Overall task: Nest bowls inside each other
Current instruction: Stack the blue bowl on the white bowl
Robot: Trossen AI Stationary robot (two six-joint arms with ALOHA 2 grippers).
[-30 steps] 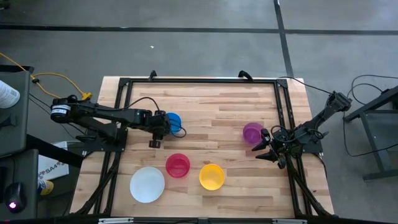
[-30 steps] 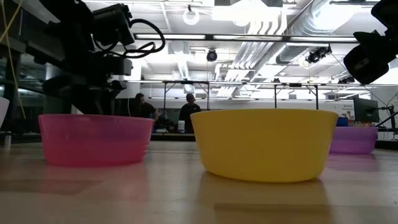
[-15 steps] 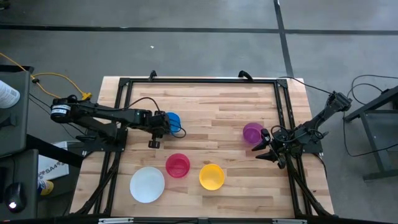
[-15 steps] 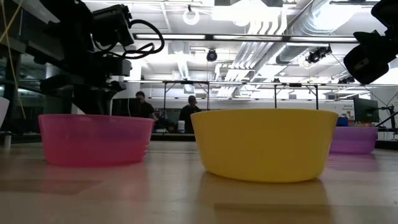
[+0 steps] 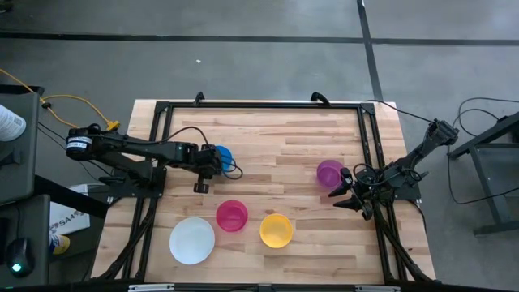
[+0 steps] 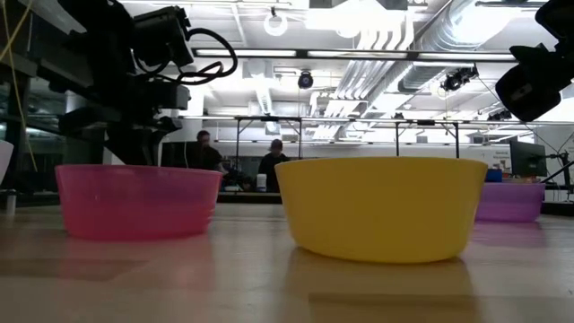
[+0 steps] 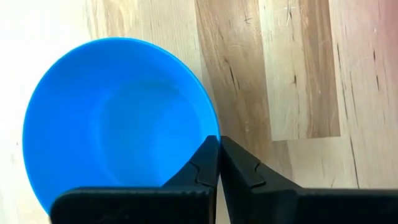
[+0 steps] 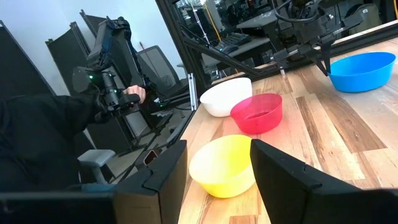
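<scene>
A blue bowl point(image 5: 225, 154) sits upright on the wooden table left of the middle, and my left gripper point(image 5: 212, 161) is shut on its rim. The white bowl point(image 5: 192, 240), red bowl point(image 5: 232, 216) and yellow bowl point(image 5: 276, 229) stand apart in a row near the front edge, each on its base. The purple bowl point(image 5: 329, 172) stands at the right. Just beside it, toward the table's right edge, my right gripper point(image 5: 344, 191) hangs open and holds nothing. In the low view the red bowl point(image 6: 137, 201) and yellow bowl point(image 6: 381, 206) fill the foreground. My left gripper pinches the blue bowl's rim point(image 7: 213, 127) on the side toward the table's front edge, one finger inside the bowl and one outside. The fingers point(image 8: 324, 61) slant down from the table's left. The bowl stays upright with its base on the table.
A black metal frame point(image 5: 259, 105) runs along the table's far edge and down both sides. Bare wood lies between the blue and purple bowls. Beyond the table's front edge a person point(image 8: 56, 130) holds a dark controller; other people stand far off in the low view.
My left gripper has shut on the blue bowl's rim without moving away from its place. The right arm and the other bowls have kept still.
</scene>
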